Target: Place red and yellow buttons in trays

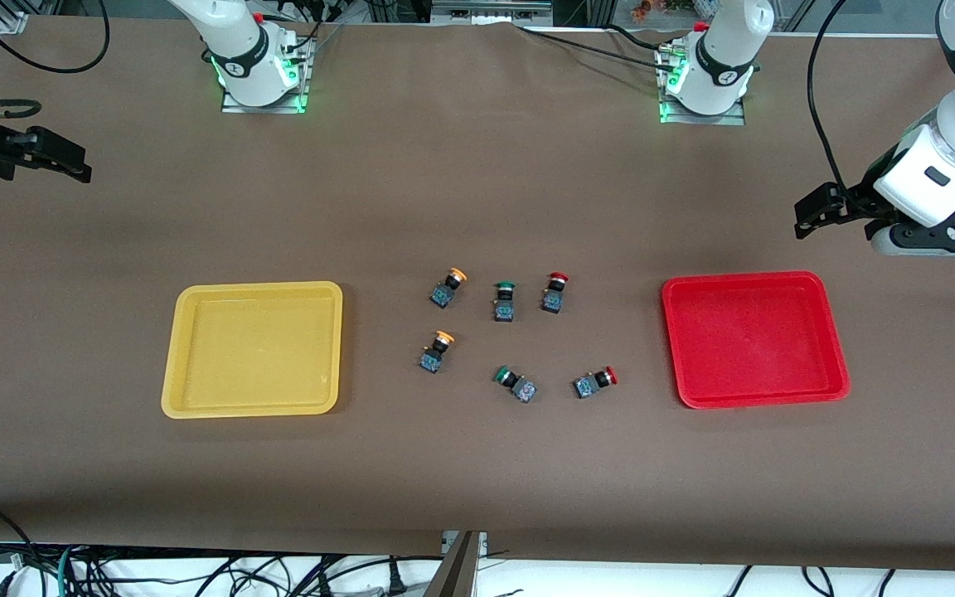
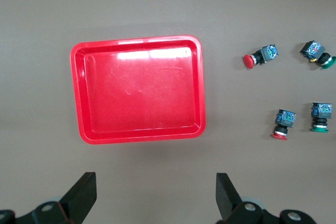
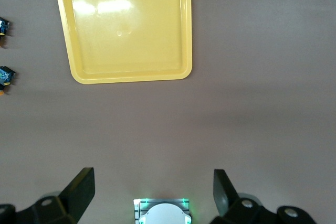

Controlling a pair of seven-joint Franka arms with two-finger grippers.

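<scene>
At the left edge of the front view, the right gripper (image 1: 71,162) hangs over bare table with its jaws spread and nothing between them, above and well apart from the yellow tray (image 1: 187,356), a shallow, glossy plastic rectangle with rounded corners and a raised rim. In the centre lie the buttons, dark blocky bodies with smooth mushroom caps: an upper yellow button (image 1: 448,287) and a lower yellow button (image 1: 436,351) on the tray's side of the cluster, two green-capped buttons (image 1: 504,300) in the middle, then an upper red button (image 1: 555,292) and a lower red button (image 1: 595,382), which lies on its side with its cap pointing at the red tray (image 1: 676,348). At the right edge the left gripper (image 1: 809,217), also spread and empty, hangs above the red tray's upper right corner. The red pair probably falls to this arm, though reach is hard to judge here.
</scene>
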